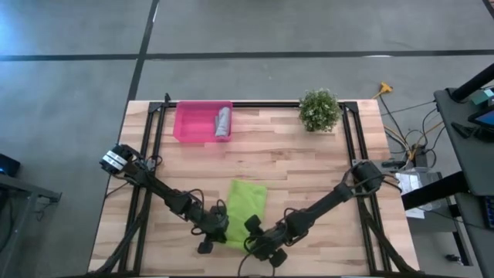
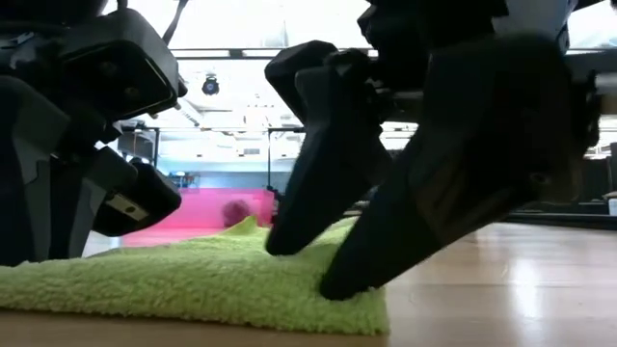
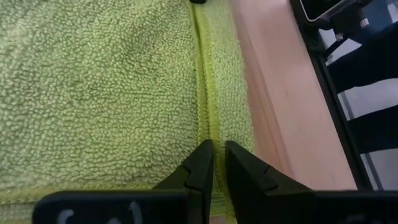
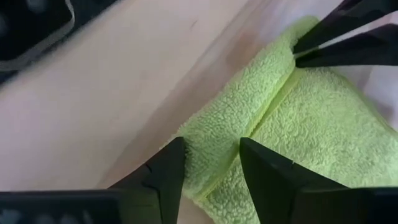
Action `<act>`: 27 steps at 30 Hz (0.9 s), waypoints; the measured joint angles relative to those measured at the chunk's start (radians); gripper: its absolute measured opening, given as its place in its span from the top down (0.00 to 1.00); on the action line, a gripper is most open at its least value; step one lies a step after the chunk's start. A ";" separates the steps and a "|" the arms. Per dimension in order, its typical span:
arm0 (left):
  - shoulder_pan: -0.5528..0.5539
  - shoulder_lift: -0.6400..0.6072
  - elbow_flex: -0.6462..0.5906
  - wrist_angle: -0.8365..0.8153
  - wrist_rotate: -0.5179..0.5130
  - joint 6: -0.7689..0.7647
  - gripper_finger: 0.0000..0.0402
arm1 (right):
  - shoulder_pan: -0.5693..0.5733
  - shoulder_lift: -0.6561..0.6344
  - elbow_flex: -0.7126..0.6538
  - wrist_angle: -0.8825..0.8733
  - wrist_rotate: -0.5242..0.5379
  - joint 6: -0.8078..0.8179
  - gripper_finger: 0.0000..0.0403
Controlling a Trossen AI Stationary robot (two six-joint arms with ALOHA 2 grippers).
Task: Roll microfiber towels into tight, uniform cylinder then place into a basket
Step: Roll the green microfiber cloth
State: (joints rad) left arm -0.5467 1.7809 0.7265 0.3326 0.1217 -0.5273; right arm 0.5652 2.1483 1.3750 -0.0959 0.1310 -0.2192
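The lime green towel (image 1: 247, 199) lies folded flat near the table's front edge; a narrow strip along its near end is turned over onto it, making a seam (image 3: 205, 93). My left gripper (image 3: 219, 163) is shut at the seam's left end. My right gripper (image 4: 208, 158) is open at the towel's near right corner (image 4: 205, 143), one finger on each side of the seam. The grey towel (image 1: 223, 123) lies rolled up in the pink basket (image 1: 189, 123) at the far left. My left gripper has its two fingertips (image 3: 200, 158) down on the green towel's seam near the near edge, with a thin ridge of hem (image 3: 217, 140) between them. The fingers slant down from the left side. The towel lies flat on the table. My right gripper rests its spread fingertips (image 2: 281, 246) on the towel's near right corner, slanting down from the right side. One tip is on the towel's top, and the other (image 2: 335, 287) is at its outer edge. The towel stays flat on the table.
A small potted plant (image 1: 319, 110) stands at the far right. Black frame rails (image 1: 150, 147) run along both sides of the wooden table. Bare wood (image 1: 309, 170) lies between the green towel and the basket, and to the towel's right.
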 joint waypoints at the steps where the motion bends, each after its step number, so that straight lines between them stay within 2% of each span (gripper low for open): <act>1: 0.000 0.000 0.000 0.000 0.000 -0.013 0.92 | 0.000 -0.003 -0.001 -0.011 0.002 -0.017 0.63; 9: 0.002 0.000 0.000 0.001 0.000 -0.058 0.92 | 0.011 -0.032 0.002 -0.018 0.027 -0.001 0.69; 20: 0.002 0.000 0.000 0.001 0.000 -0.069 0.92 | 0.019 0.006 -0.003 -0.009 0.012 0.046 0.73; 27: 0.002 0.000 0.000 0.000 0.001 -0.071 0.92 | 0.022 0.060 0.000 0.029 -0.029 0.162 0.72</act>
State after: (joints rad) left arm -0.5446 1.7809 0.7269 0.3325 0.1226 -0.5979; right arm 0.5873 2.2083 1.3752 -0.0669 0.1016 -0.0577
